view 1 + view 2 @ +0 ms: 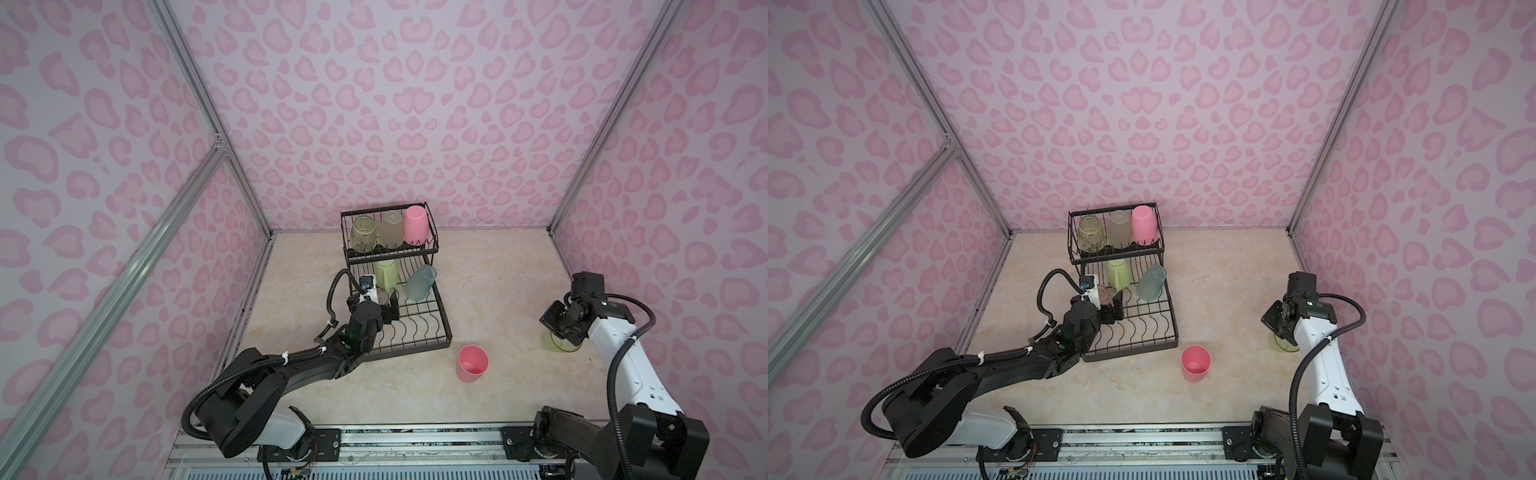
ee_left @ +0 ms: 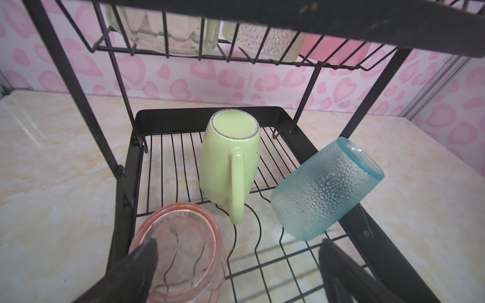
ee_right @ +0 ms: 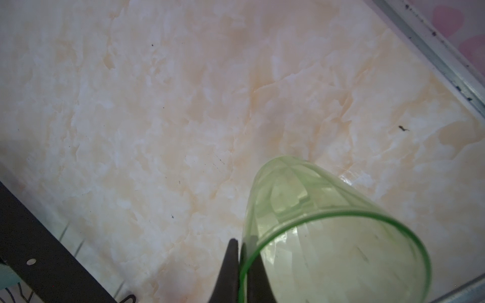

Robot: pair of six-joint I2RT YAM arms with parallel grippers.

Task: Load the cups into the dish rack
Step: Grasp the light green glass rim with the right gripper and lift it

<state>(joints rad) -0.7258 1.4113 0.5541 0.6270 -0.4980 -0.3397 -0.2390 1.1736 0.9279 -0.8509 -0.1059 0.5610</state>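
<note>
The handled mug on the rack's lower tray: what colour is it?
The mug is pale green, best seen in the left wrist view.

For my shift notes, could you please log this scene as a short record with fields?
Upper basket: yellow-green cup, frosted grey cup, pink cup, in a row
Lower tray: green mug upside down, teal cup leaning, pink-orange cup
Table: loose pink cup, upright
Left gripper: open, over the lower tray
Right gripper: shut on green cup, at its rim
</note>
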